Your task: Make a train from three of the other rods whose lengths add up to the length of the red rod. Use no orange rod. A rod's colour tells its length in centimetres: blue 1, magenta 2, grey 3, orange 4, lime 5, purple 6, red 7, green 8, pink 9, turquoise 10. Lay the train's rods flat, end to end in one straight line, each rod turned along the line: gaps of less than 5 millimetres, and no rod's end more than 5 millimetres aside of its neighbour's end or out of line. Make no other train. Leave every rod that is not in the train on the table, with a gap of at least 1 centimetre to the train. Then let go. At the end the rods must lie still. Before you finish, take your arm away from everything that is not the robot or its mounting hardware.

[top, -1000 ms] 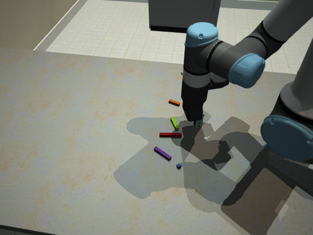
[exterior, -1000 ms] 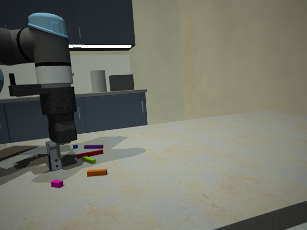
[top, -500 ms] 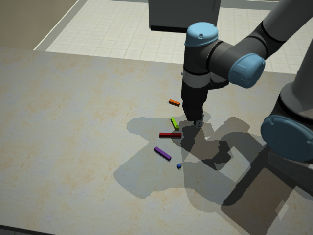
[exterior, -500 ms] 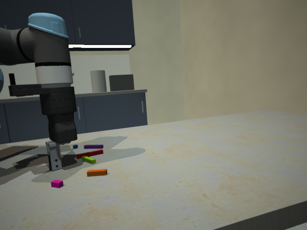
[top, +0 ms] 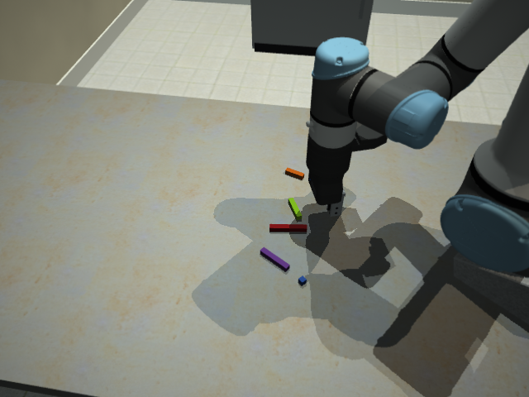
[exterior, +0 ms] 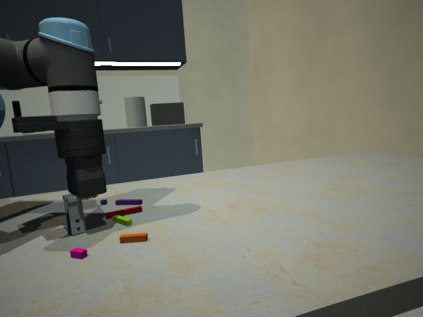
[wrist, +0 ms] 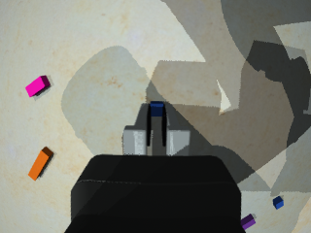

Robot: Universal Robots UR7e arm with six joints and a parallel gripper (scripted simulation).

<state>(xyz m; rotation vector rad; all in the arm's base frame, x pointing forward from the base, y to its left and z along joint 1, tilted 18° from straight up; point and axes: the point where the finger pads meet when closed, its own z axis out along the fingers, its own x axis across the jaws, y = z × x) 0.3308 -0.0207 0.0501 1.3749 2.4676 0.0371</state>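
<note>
My gripper (top: 335, 210) (exterior: 75, 230) (wrist: 156, 116) stands down at the table, shut on a small blue rod (wrist: 157, 109) that shows between the fingertips in the wrist view. The red rod (top: 288, 227) (exterior: 123, 212) lies flat just left of the gripper. The lime rod (top: 294, 208) (exterior: 122, 220) lies at an angle next to the red rod's end. The purple rod (top: 274, 259) (exterior: 128, 201) (wrist: 248, 221) lies beyond the red one. A second blue rod (top: 302, 279) (exterior: 103, 201) (wrist: 278, 202) lies near the purple rod. The magenta rod (exterior: 78, 253) (wrist: 38, 85) lies apart and is hidden by the arm in the top view.
An orange rod (top: 294, 173) (exterior: 133, 238) (wrist: 41, 163) lies between the magenta and lime rods. The arm's base (top: 491, 222) stands at the table's right side. The arm casts broad shadows around the rods.
</note>
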